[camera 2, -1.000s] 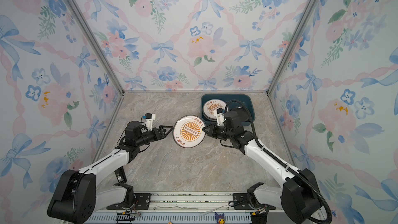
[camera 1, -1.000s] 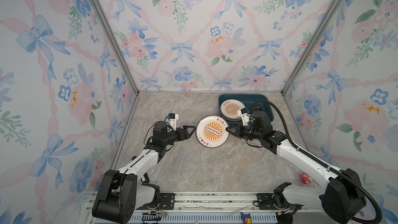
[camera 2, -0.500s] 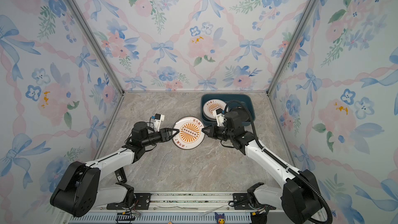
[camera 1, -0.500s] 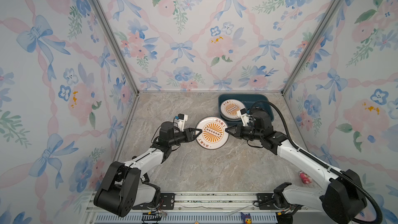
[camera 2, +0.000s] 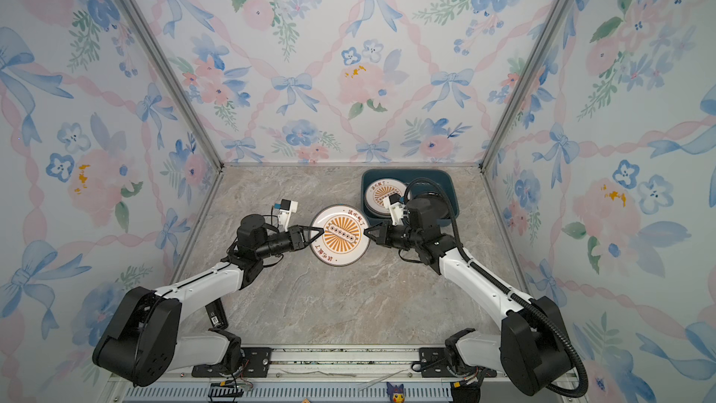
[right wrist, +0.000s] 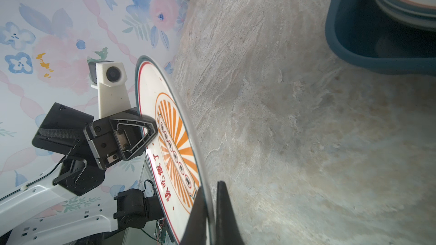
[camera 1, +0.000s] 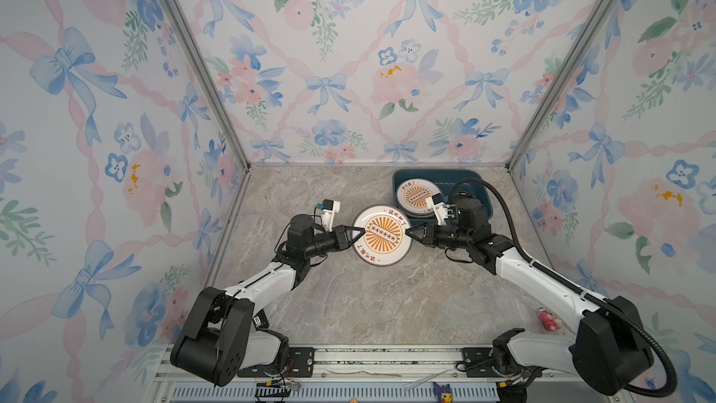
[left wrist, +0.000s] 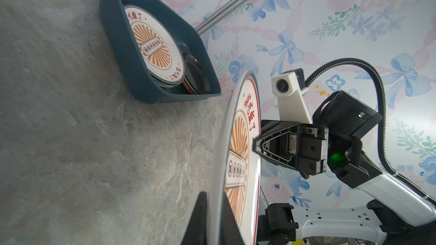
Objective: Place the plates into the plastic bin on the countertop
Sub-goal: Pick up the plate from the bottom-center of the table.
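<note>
**Gripping one sunburst plate with both end effectors**

Check the sunburst plate [camera 1: 381,235] near the centre of both top views. It faces up, white with an orange ray pattern and red characters. It is raised off the tabletop [camera 1: 368,304] and casts a shadow on it.

Note that the left end effector [camera 1: 362,231] is clamped narrow on the plate's left rim. The right end effector [camera 1: 407,233] is clamped narrow on the opposite rim.

Confirm the left grip in the left wrist view, where two dark fingers [left wrist: 199,222] pinch the rim edge-on at the bottom of the frame. The right wrist view shows the same for the right grip, with its fingers [right wrist: 223,215] on either side of the rim.

Locate the plastic bin [camera 1: 445,176] right of centre in the top views, at the far edge of the tabletop. It is near the raised plate but apart from it. Inside, you see a stack of plates [camera 1: 416,195] topped by another sunburst design. In the left wrist view, a black plate [left wrist: 197,76] lies beside that stack.
</note>
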